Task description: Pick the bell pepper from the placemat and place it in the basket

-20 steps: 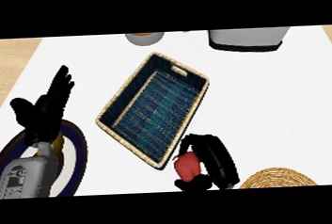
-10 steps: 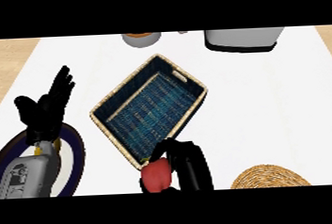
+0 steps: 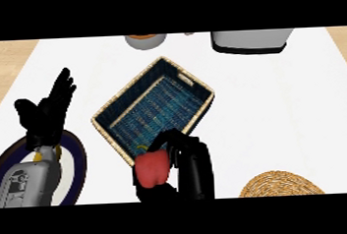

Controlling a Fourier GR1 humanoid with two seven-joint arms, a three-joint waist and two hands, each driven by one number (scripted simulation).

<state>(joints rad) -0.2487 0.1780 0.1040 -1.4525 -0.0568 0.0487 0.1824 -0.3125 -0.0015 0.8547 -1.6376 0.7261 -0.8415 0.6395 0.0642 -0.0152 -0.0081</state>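
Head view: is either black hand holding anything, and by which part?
The right hand holds the red bell pepper, fingers curled over its top and side. The left hand, open at the left, holds nothing.

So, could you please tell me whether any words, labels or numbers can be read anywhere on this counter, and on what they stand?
None: no text can be read anywhere in the head view.
The basket, the bell pepper held in the right hand, the placemat, the plate and the grey pot at the far edge carry no letters, numbers or signs.
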